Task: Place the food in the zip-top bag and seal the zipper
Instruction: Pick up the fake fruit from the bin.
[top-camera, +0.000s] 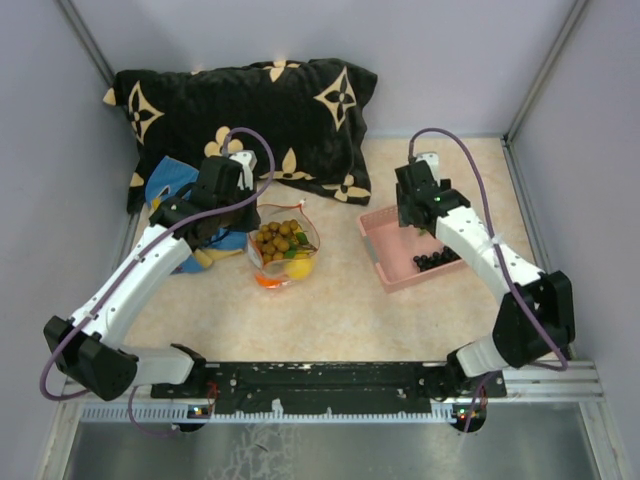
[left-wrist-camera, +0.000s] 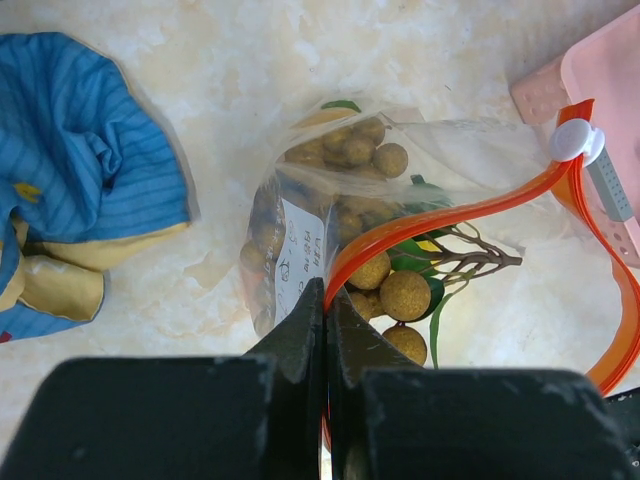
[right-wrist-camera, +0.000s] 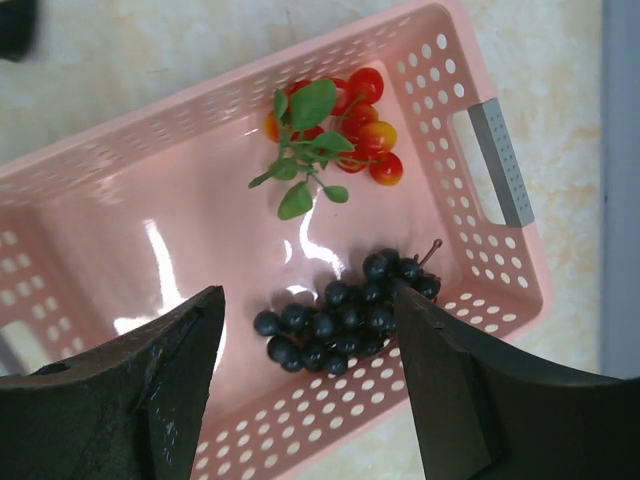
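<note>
Left gripper (left-wrist-camera: 325, 295): jaws pressed together, clamped on the zipper (left-wrist-camera: 450, 215) at the near end of the bag's mouth
Zip-top bag (left-wrist-camera: 450, 150): lying just ahead of the left fingertips; mouth gaping; white slider (left-wrist-camera: 577, 140) at the far right end of the strip
Food already bagged: tan balls (left-wrist-camera: 405, 295) with leaves and stem, directly beyond the clamped jaws
Right gripper (right-wrist-camera: 305, 300): jaws wide apart, holding nothing, poised over the pink basket (right-wrist-camera: 120, 250)
Food not yet bagged: black grapes (right-wrist-camera: 345, 320) below and between the right jaws; red tomato sprig (right-wrist-camera: 360, 120) further ahead
Hazard, grapes: a pinch on loose berries rather than the stem might slip
Hazard, bag: held at one point only; a tug could tip it and spill the balls
</note>
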